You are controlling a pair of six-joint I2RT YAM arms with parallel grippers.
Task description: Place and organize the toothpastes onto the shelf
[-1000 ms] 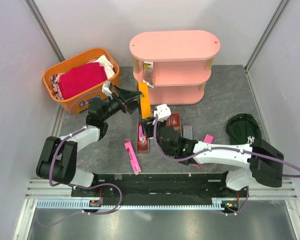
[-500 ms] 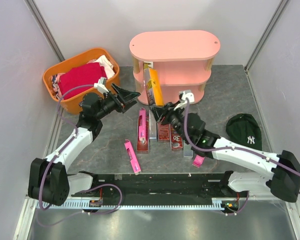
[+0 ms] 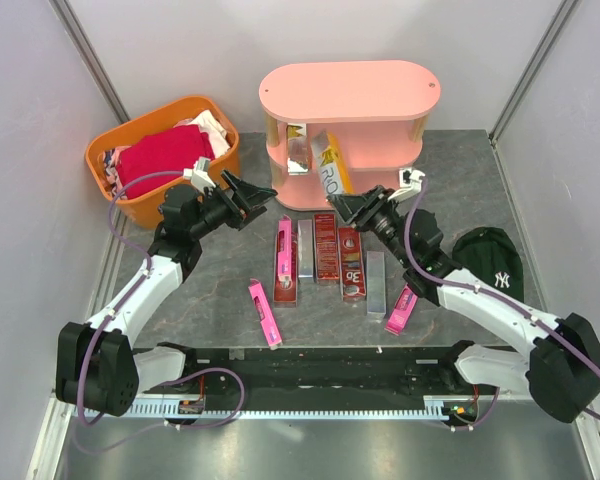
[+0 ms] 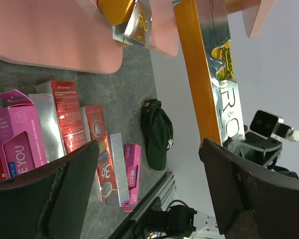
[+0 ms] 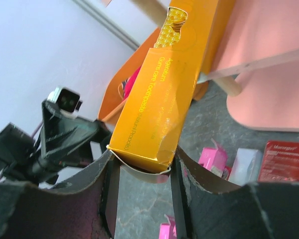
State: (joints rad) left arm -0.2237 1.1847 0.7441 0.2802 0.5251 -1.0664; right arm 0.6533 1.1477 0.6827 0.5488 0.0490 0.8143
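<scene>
Overhead, looking first at the pink shelf (image 3: 350,100) filling the upper centre of the frame, with an orange basket (image 3: 95,152) of cloth sitting at the upper left. Clamping the right gripper (image 3: 352,205) on the lower end of a yellow-gold toothpaste carton (image 3: 332,165) and leaning it, tilted, into the left part of the shelf's middle tier, just beside a silver carton (image 3: 296,150) standing there. Holding the left gripper (image 3: 252,195) just left of the shelf, jaws spread wide, grasping nothing. Noting a dark cap (image 3: 488,262) lying at the right of the frame. Seeing a row of cartons (image 3: 326,245) lying side by side on the table (image 3: 210,290) at the centre, pink, silver and dark red, and one more pink carton (image 3: 264,312) lying apart, at the lower left of that row.
</scene>
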